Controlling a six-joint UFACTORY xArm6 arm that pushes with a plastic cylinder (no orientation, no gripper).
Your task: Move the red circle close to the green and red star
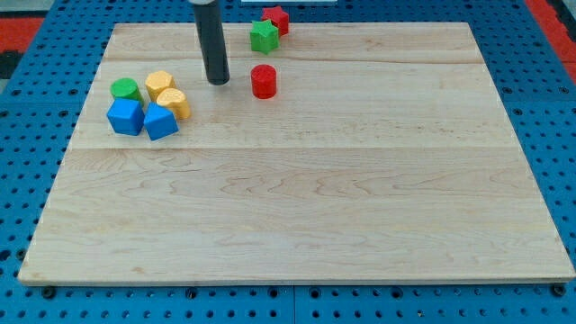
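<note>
The red circle (264,80) is a short red cylinder on the wooden board, near the view's top centre. The green star (264,36) sits above it at the board's top edge, touching the red star (276,19) just up and to its right. My tip (218,82) rests on the board to the left of the red circle, a small gap apart from it. The dark rod rises from the tip out of the view's top.
A cluster lies at the view's left: a green circle (125,89), two yellow blocks (159,84) (174,103) and two blue blocks (126,117) (160,121). The wooden board (297,207) sits on a blue pegboard table (27,135).
</note>
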